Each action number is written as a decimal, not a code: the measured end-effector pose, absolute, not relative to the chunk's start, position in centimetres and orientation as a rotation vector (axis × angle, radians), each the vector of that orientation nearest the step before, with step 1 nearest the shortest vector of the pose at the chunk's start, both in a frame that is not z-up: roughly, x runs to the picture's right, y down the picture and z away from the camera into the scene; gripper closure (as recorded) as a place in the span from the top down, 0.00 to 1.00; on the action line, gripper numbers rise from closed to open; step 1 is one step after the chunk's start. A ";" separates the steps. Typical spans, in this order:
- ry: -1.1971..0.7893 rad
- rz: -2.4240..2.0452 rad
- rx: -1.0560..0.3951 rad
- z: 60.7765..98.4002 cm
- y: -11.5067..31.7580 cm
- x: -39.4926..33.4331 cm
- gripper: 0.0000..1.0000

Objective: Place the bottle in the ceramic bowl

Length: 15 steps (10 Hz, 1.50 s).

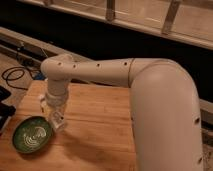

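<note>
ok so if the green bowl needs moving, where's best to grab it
Probably the rim of the ceramic bowl, pinched across its thickness, coming straight down from above. It sits flat and shallow on the wooden table, so its low sloping wall offers little to pinch from the side. The stretch of rim toward the arm is nearest the gripper, which hangs just beside it.

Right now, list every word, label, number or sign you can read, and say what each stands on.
None: no text is legible anywhere.
The bottle, held in the end effector at the rim of the ceramic bowl, shows no readable label.
The bowl carries only a pale swirl pattern.
The robot arm shows no lettering.
</note>
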State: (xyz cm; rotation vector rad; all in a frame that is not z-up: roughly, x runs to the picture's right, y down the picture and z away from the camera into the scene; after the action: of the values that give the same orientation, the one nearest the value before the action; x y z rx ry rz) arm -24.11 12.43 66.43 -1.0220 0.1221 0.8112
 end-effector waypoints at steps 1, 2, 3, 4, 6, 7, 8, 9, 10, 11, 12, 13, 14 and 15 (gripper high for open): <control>0.123 0.808 -1.024 66.4 12.5 -24.1 0.20; 0.123 0.809 -1.024 66.4 12.4 -24.0 0.20; 0.123 0.811 -1.024 66.4 12.4 -24.0 0.20; 0.126 0.806 -1.026 66.5 12.5 -24.1 0.20; 0.131 0.752 -1.046 66.9 13.2 -25.3 0.20; 0.138 0.701 -1.066 67.5 13.9 -27.1 0.20; 0.143 0.667 -1.080 68.0 14.3 -28.7 0.20; 0.149 0.614 -1.103 69.0 14.9 -31.7 0.20; 0.160 0.575 -1.120 69.8 15.5 -33.7 0.20; 0.172 0.529 -1.142 70.7 16.2 -36.1 0.20; 0.186 0.483 -1.169 71.8 17.2 -38.2 0.20; 0.204 0.455 -1.197 73.3 18.0 -39.3 0.20; 0.220 0.447 -1.216 74.2 18.2 -39.6 0.20; 0.227 0.443 -1.227 74.5 18.3 -39.6 0.20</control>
State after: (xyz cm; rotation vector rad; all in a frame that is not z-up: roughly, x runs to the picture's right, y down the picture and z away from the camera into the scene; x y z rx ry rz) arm -39.60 18.29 74.48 -1.2272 0.2270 0.4425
